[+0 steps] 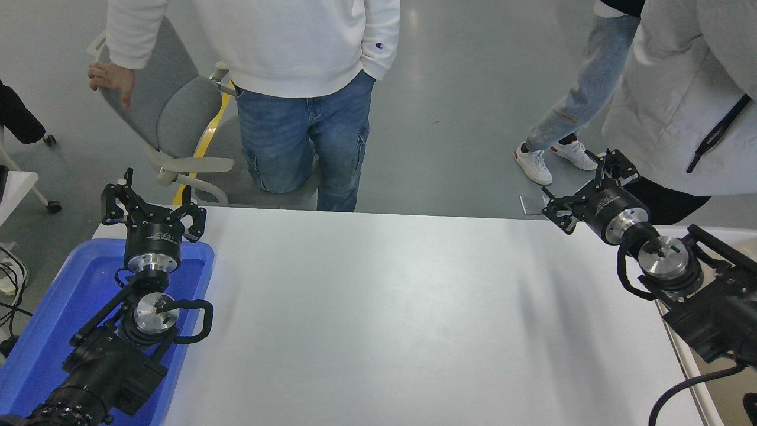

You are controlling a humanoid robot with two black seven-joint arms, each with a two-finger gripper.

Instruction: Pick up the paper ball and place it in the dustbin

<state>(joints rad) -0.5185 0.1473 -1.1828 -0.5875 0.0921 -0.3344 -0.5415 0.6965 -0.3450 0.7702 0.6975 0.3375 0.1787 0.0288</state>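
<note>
White table (384, 319), blue tray (53, 319), both claws empty, spread

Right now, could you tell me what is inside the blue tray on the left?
The blue tray shows only bare blue floor where it is visible. The parked left arm hangs over its right half, with the left gripper above its far rim, so that part stays hidden.

We see a white table (402, 319) with a blue tray (53, 319) on its left end. Beyond its far edge one person (295, 77) in a white sweatshirt and jeans stands with a hand (109, 77) on a grey chair (165, 112). Another person (680, 89) in a pale jacket stands at the far right, white sneakers (553, 160) on the grey floor (461, 89).
</note>
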